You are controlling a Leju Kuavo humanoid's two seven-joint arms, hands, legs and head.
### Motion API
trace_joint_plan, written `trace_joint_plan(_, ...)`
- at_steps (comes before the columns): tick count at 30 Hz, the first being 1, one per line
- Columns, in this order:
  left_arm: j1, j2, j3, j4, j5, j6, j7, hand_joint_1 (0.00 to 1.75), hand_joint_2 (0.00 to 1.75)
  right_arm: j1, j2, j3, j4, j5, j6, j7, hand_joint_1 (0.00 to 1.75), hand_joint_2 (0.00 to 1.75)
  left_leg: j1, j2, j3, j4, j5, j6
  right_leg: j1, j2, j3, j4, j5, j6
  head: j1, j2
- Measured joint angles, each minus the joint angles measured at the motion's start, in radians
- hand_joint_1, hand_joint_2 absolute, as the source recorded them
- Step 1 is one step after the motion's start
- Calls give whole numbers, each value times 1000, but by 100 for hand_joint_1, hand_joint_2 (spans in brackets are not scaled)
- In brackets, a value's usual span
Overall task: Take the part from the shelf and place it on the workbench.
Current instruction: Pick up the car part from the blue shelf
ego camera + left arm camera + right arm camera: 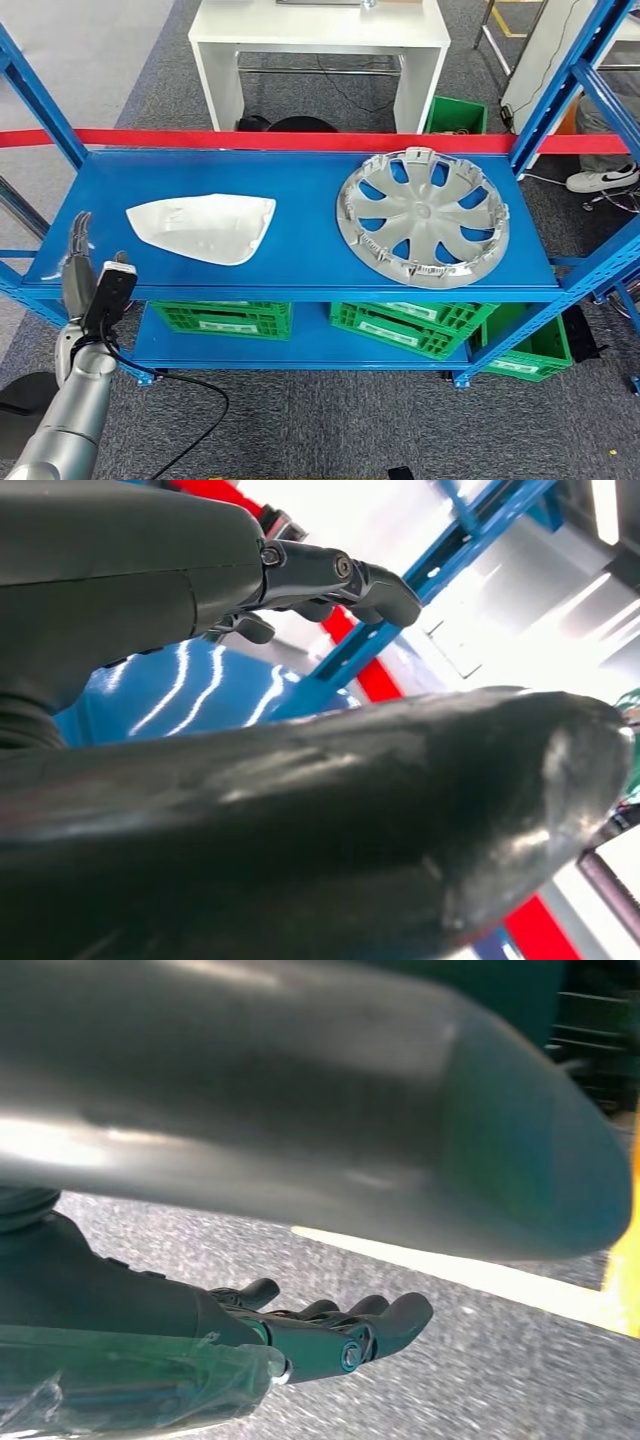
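A white part (204, 228) lies on the blue shelf (302, 255), left of a silver hubcap (423, 215), the two well apart; the left hand (78, 265) hangs over the shelf's front left corner, its fingers (340, 580) spread and holding nothing, short of the part; the right hand (317, 1335) hangs over grey floor (490, 1380), fingers stretched out, empty; green crates (226, 320) sit on the lower level; a white surface (317, 30) stands behind.
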Motion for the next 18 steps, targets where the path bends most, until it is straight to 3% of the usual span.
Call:
trace_joint_plan(1,0,-1,0,2,2,0,-2,0,0,0,-1,0,0,1,0,1,0,0,-2,-1,2,3,-5,-1,0,1,8,-36,18,-2,-1,0)
trace_joint_plan(3,-3,-2,1,4,5,0,-3,0,0,-1,-1,0,0,1,0,1,0,0,-4,-2,1,6,-10,-1,0,3,17,-57,17,-1,-4,0)
trace_joint_plan(10,-9,-5,0,4,7,-9,-5,0,0,-5,-1,-1,0,7,0,-8,0,0,-3,2,7,-6,-10,-10,3,9,16,-56,12,-11,-6,0)
trace_joint_plan(18,-11,-5,0,3,6,-10,-4,0,0,-7,-1,-1,0,8,0,-14,0,0,-2,2,8,-7,-9,-15,3,9,18,-56,13,-12,-5,0)
